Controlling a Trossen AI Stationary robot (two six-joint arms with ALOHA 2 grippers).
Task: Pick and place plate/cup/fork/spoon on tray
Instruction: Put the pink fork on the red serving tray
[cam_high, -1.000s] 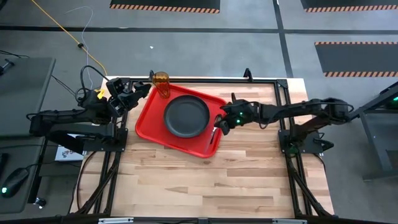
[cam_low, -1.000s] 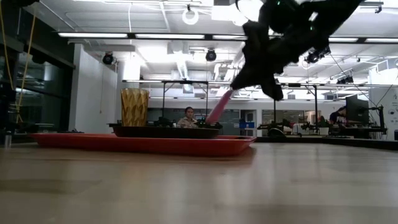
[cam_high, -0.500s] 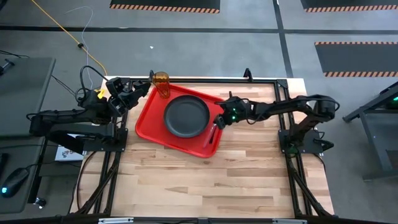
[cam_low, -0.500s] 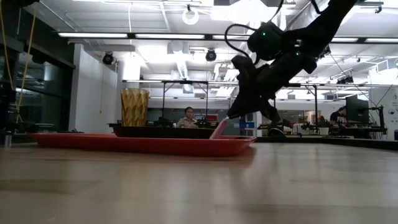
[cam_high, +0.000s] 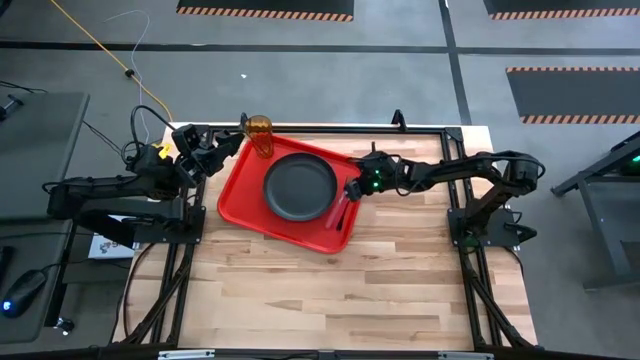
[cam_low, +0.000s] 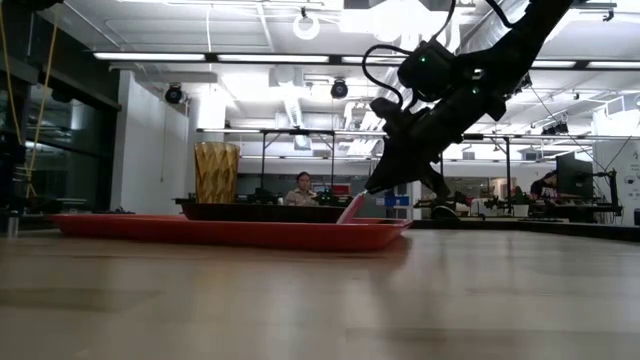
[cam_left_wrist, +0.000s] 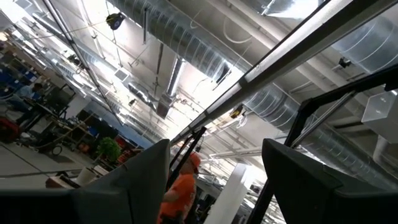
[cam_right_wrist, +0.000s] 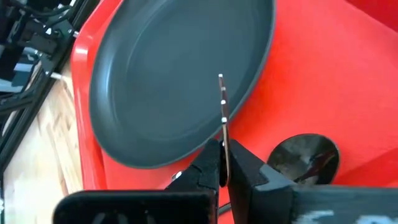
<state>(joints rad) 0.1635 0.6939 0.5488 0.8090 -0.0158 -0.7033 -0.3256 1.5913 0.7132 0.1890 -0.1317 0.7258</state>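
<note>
Right gripper (cam_high: 347, 193) clamps the pink-handled metal fork (cam_low: 352, 208), tip on the bright red plastic tray (cam_high: 240, 190), at 3 o'clock of the round black plate (cam_high: 299, 187). Probably placing; next, release. Left gripper parked, fingers apart.

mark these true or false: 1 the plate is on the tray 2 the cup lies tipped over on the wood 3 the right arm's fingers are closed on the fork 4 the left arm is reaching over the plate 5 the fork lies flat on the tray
1. True: the plate sits on the tray.
2. False: the cup stands upright at the tray's far corner.
3. True: the right gripper pinches the fork.
4. False: the left gripper waits beside the tray's left edge, off the plate.
5. False: in the low view the fork slants, its lower end at the tray, its upper end in the fingers.
</note>
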